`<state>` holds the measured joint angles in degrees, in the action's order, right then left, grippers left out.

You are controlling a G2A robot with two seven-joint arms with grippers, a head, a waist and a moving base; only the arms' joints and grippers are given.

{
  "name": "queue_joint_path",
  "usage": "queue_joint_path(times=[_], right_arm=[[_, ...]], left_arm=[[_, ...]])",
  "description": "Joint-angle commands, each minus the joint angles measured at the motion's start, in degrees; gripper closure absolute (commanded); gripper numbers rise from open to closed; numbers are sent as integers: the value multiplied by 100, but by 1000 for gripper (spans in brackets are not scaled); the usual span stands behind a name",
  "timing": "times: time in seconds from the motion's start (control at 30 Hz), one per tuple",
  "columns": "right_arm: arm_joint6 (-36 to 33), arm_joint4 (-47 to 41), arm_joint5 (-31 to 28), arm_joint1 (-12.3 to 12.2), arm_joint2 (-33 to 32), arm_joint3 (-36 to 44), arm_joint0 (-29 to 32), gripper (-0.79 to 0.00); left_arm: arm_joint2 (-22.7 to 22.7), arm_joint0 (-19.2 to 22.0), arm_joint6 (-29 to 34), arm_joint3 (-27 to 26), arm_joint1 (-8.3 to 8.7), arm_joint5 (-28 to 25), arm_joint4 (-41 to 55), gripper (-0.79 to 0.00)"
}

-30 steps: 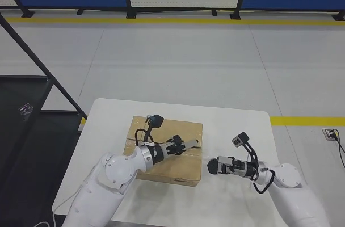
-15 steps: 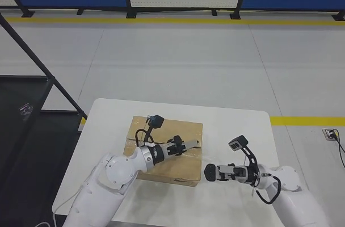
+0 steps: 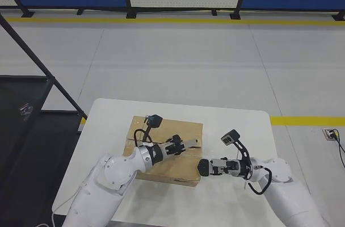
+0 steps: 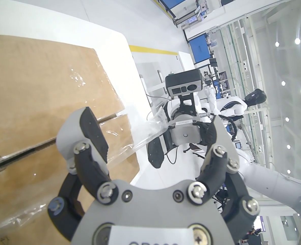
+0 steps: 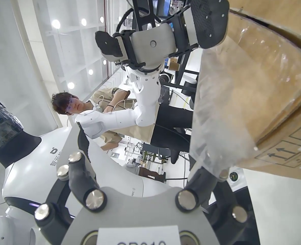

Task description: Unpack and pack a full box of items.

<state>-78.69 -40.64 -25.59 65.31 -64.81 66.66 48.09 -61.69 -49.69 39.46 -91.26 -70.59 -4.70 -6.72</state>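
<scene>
A shut cardboard box point(image 3: 181, 169) lies on the white table point(image 3: 235, 125). My left gripper point(image 3: 176, 145) hovers open over the right end of the box's top seam, as the left wrist view confirms for the gripper point(image 4: 153, 133) and box point(image 4: 38, 77). A strip of clear tape point(image 4: 142, 138) lifts off the seam and stretches past the box's edge. My right gripper point(image 3: 203, 168) sits at the box's near right corner, fingers apart. In the right wrist view the tape point(image 5: 216, 118) hangs against one finger point(image 5: 204, 179) of the right gripper point(image 5: 140, 151), beside the box point(image 5: 267, 64).
A black metal rack point(image 3: 25, 113) stands off the table's left side. Bare tabletop lies right of the box and along the far edge. Beyond is open floor with a yellow line point(image 3: 308, 120).
My right arm has moved left across the table, bringing its gripper up to the box's near right corner. The left arm and the box have stayed put.
</scene>
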Motion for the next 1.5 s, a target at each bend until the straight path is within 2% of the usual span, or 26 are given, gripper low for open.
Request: queue_joint_path(times=[0.0, 0.57, 1.0, 1.23, 1.47], right_arm=[[30, -63, -30, 12, 6, -72, -17, -785], [783, -17, -17, 202, 299, -495, -400, -785], [1419, 342, 95, 234, 265, -466, -364, -785], [1422, 392, 40, 209, 133, -383, -253, -785], [1225, 247, -188, 118, -246, -328, -15, -785]], left_arm=[[-1, -8, -4, -9, -2, -11, 9, -785], [-159, -200, 19, -241, 27, -78, 85, -785], [-346, -461, 43, -572, 76, -155, 123, -785], [-387, -541, 87, -653, 95, -178, 92, -785], [-620, -602, 25, -754, 121, -191, 345, -785]])
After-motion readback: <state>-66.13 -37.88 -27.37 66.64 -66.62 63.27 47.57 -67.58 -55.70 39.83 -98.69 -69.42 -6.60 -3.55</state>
